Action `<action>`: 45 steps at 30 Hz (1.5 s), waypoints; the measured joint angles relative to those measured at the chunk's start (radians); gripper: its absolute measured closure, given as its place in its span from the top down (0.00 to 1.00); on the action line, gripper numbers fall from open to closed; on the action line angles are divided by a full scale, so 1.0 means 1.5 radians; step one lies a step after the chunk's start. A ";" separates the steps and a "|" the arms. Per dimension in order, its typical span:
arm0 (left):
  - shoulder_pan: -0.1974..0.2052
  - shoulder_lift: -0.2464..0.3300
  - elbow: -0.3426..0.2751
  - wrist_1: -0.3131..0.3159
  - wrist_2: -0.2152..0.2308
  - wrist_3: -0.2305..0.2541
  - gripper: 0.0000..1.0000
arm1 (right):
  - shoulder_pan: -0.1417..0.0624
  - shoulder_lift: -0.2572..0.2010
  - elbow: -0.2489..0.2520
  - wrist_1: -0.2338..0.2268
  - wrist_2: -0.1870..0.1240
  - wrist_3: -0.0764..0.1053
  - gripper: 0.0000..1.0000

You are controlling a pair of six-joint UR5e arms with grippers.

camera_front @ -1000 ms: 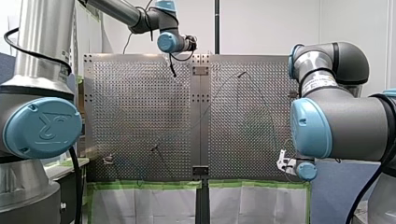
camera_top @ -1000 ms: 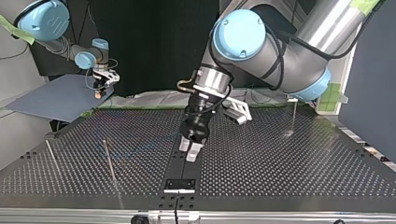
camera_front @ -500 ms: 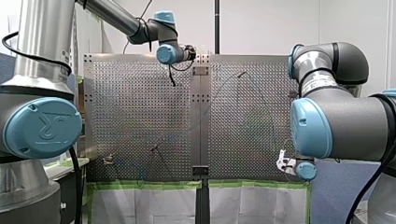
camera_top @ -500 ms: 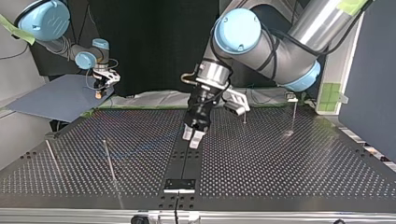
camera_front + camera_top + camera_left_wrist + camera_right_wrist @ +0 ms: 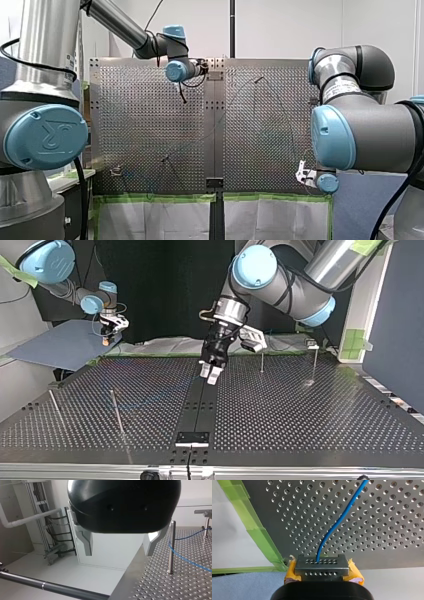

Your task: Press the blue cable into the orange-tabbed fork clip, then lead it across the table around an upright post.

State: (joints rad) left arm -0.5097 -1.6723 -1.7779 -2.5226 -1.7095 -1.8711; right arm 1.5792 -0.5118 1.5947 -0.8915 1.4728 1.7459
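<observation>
Right side: my right end effector point(image 5: 321, 564) is clamped on the thin blue cable point(image 5: 334, 528), yellow pads point(image 5: 354, 573) on either side of it. It sits just off the edge of the perforated metal worktop point(image 5: 387, 517), and the cable runs from the fingers out across the holes. Left side: my left end effector point(image 5: 118, 543) hangs above the worktop's middle strip, fingers well apart, nothing between them. In the left wrist view the cable passes low by the stand of the small grey fork clip (orange tab not readable from here, and I can't tell whether the cable is seated in the fork). It then meets the slim upright steel post point(image 5: 171, 547), touches it and leaves in a different direction, so it reads as bent round the post. My read: clip step unconfirmed, routing step in hand and well along. Next, the right arm needs to hold tension so the bend doesn't ride up off the post. The left should come down on the cable only if the wrap goes slack, approaching clear of the post.
</observation>
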 joint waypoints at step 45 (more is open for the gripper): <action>0.000 0.000 -0.250 0.097 -0.061 -0.003 1.00 | 0.003 0.000 0.000 -0.002 0.000 -0.001 0.00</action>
State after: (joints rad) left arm -0.5091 -1.6725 -2.1530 -2.3764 -1.8004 -1.8754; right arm 1.5838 -0.5118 1.5948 -0.8940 1.4728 1.7444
